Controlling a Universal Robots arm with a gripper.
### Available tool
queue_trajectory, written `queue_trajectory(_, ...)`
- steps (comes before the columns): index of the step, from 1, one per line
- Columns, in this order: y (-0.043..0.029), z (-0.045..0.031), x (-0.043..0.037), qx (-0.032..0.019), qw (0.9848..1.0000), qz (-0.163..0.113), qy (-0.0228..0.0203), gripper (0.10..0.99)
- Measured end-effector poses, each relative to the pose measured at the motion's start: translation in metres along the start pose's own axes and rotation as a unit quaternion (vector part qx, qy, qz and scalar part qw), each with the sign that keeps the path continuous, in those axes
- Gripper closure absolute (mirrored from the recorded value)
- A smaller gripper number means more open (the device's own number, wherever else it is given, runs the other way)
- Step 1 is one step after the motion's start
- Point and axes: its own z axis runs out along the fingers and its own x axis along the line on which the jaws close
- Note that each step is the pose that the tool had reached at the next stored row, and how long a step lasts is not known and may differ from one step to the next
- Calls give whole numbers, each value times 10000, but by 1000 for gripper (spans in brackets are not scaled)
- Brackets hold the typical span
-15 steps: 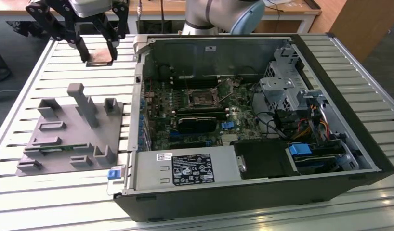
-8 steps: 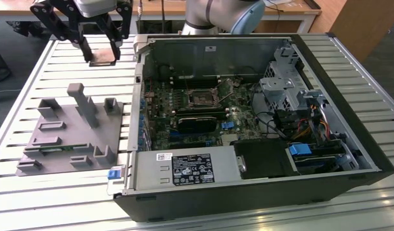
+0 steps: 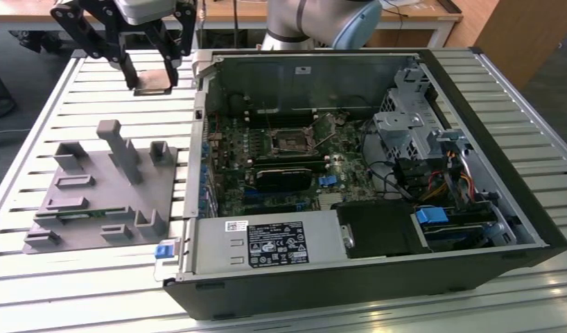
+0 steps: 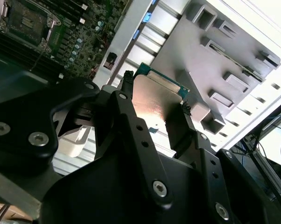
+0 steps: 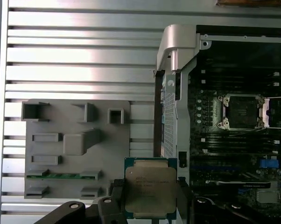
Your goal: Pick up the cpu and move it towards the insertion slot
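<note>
In the exterior view, one black gripper hangs above the slatted metal tabletop near its far edge, its two fingers closed on the cpu, which is held flat and clear of the table. Just beside it, toward the exterior view's right, one open computer case lies on its side with the motherboard exposed. The insertion slot, a dark square in a thin silver frame, sits on that board, well apart from the cpu. One grey plastic block with upright posts and recesses rests on the table near the case, and one narrow green circuit-board strip lies in it. A white label on the power supply carries print too small to read.

In the second wrist view, two black fingers clamp opposite edges of the cpu, its silver top catching the light. The grey block lies beyond it, and the insertion slot shows on the board.

In the first wrist view, the cpu sits between the fingers; faint writing on its lid cannot be made out. It hangs over the table's slats between the grey block and the case wall. The insertion slot lies open inside the case, apart from the chip.
</note>
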Motion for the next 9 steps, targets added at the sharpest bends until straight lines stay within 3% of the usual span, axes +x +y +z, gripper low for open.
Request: queue_trajectory(9,3,1,-66,0,10000,0,0,557)
